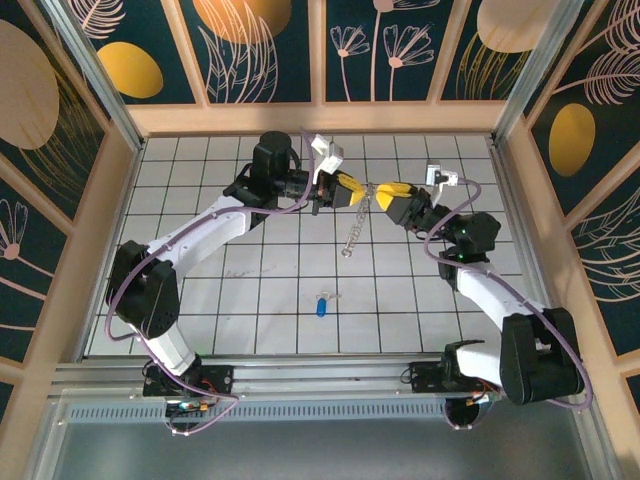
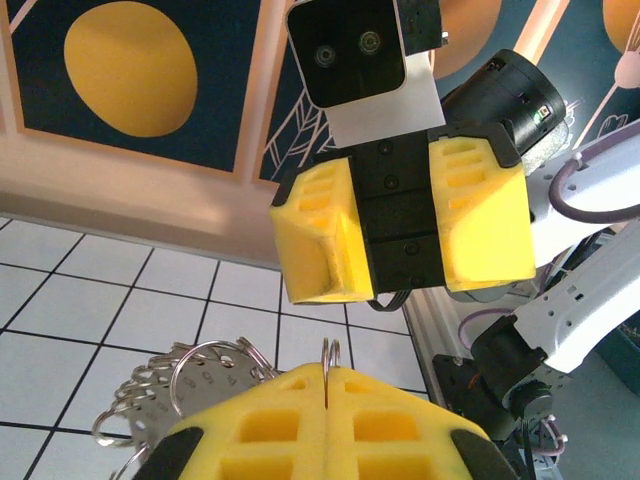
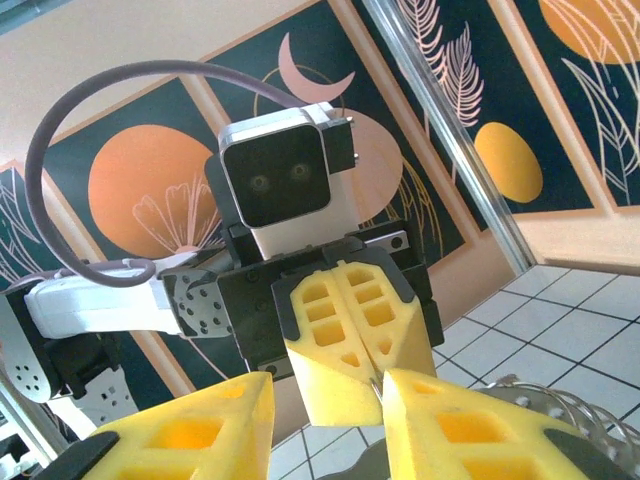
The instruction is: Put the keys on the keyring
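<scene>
Your left fingers (image 2: 260, 425) are pressed together, and right at their tips they pinch a thin loop of the keyring (image 2: 190, 385), up off the table (image 1: 200, 200) toward its far side. The rest of the keyring, fringed with small metal pieces, dangles below the pinch. Your right fingers (image 2: 315, 235) face the left ones head-on, just beside them, and they stand apart with a clear gap and nothing held between them. The blue-headed key (image 1: 321, 306) lies flat on the table, well apart from both pairs of fingers, down nearer the arm bases, and nothing touches it.
</scene>
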